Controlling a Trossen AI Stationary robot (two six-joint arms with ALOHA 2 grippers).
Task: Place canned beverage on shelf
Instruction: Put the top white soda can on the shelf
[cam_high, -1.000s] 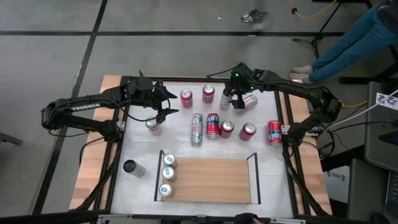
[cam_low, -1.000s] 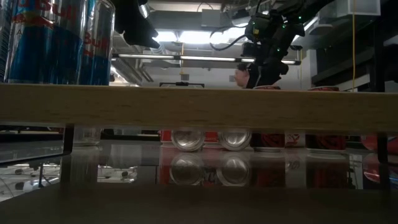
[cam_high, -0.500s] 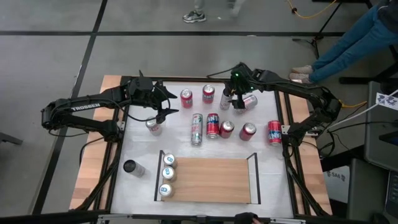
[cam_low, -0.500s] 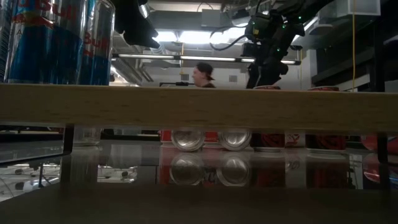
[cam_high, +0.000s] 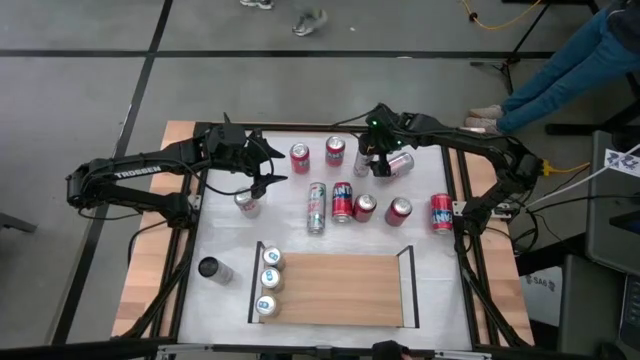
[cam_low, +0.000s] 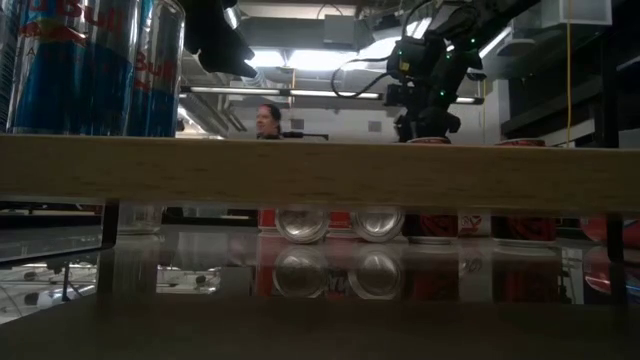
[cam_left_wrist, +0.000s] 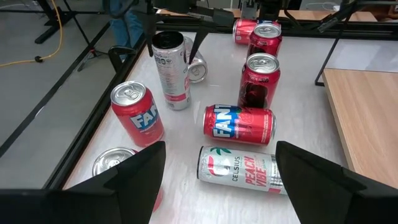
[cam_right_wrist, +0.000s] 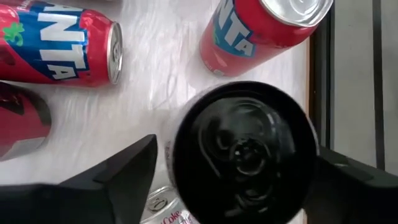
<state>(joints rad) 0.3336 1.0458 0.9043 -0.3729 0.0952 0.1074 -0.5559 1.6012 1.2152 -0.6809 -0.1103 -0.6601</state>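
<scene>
Shelf (cam_high: 340, 288) lies at the near edge of the table (cam_high: 225, 235), with three blue-and-silver cans (cam_high: 268, 280) standing in a row at its left end and the rest of the panel bare. Beyond the shelf, the left gripper (cam_high: 262, 170) hangs with fingers spread, holding nothing, above an upright silver can (cam_high: 247, 202). Farther back, to the right of that, the right gripper (cam_high: 368, 165) is down over a tall black-topped can (cam_right_wrist: 242, 152), fingers open on either side (whether they touch it I cannot tell), with red cans (cam_high: 398, 211) scattered between it and the shelf.
</scene>
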